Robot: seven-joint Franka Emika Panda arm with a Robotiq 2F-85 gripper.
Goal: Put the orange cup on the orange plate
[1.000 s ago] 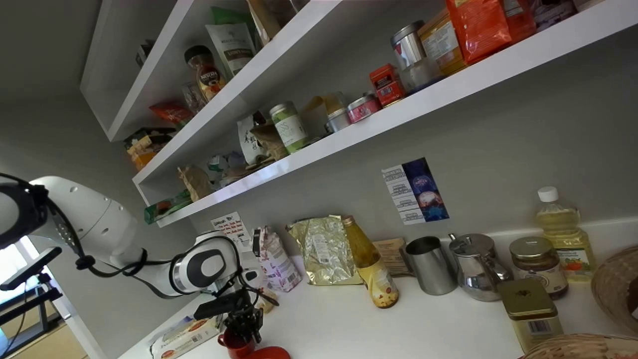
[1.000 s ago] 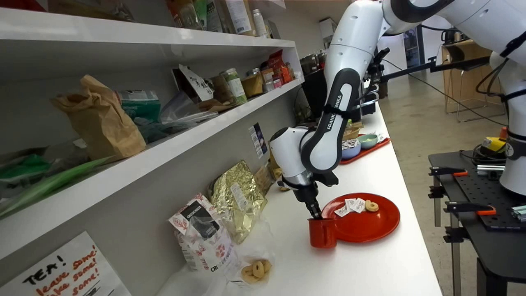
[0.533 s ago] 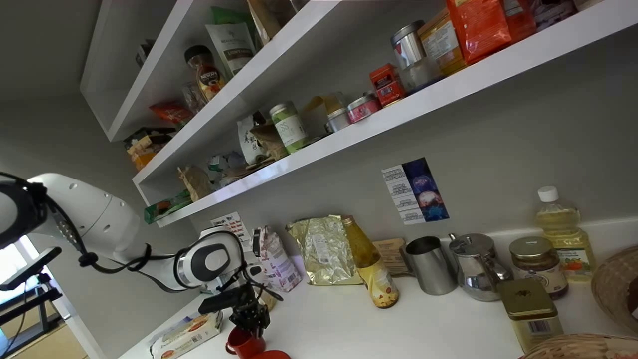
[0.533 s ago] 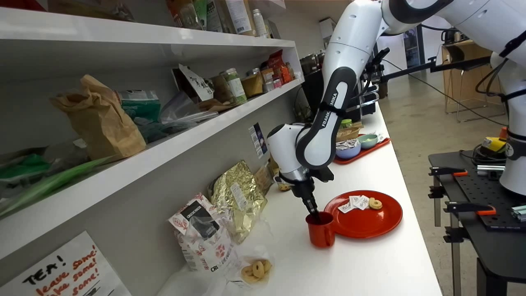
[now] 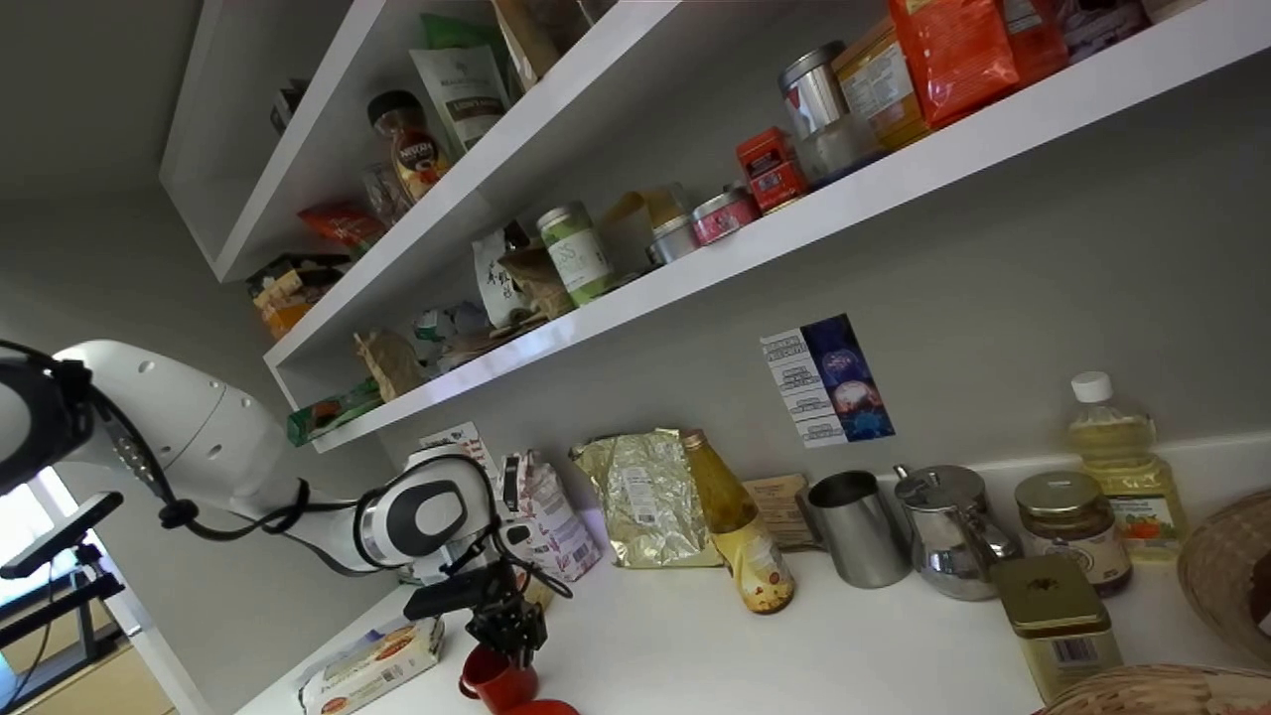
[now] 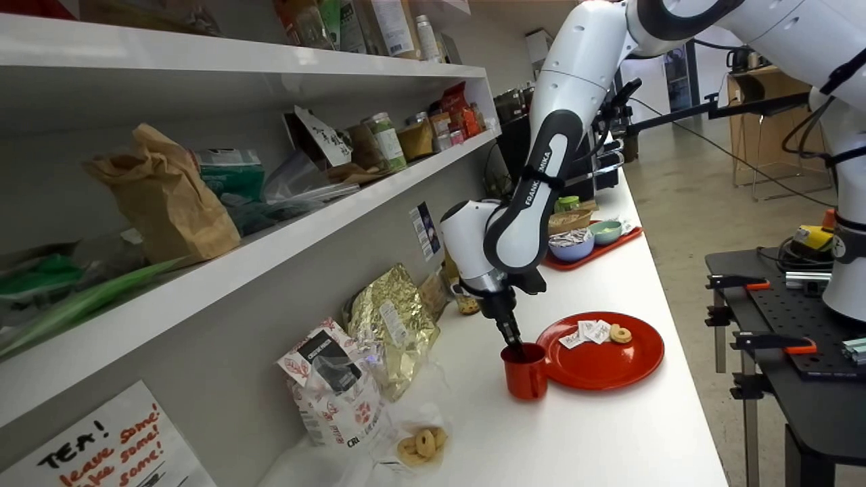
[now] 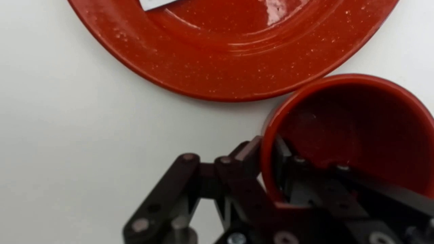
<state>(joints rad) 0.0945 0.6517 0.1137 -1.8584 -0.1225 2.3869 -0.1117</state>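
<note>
The orange cup (image 6: 526, 375) is a red-orange mug standing on the white counter, its side against the plate's near rim. It also shows at the bottom of an exterior view (image 5: 496, 683) and at the right of the wrist view (image 7: 359, 125). My gripper (image 7: 269, 154) straddles the cup's wall, one finger inside and one outside, shut on it. In an exterior view the gripper (image 6: 515, 345) comes down into the cup's mouth. The orange plate (image 6: 595, 375) lies flat beside the cup, with white packets (image 6: 590, 331) and a ring biscuit (image 6: 620, 333) on it. The wrist view shows its rim (image 7: 234, 74).
A gold foil bag (image 6: 389, 331), a white-pink bag (image 6: 338, 385) and a bag of rings (image 6: 423, 445) stand along the wall. A red tray (image 6: 609, 245) with bowls is farther along the counter. A shelf (image 6: 325, 230) overhangs the wall side.
My gripper and the cup have moved together a short way along the counter toward the tray end. The plate has shifted slightly the same way, and the cup's mouth shows more.
</note>
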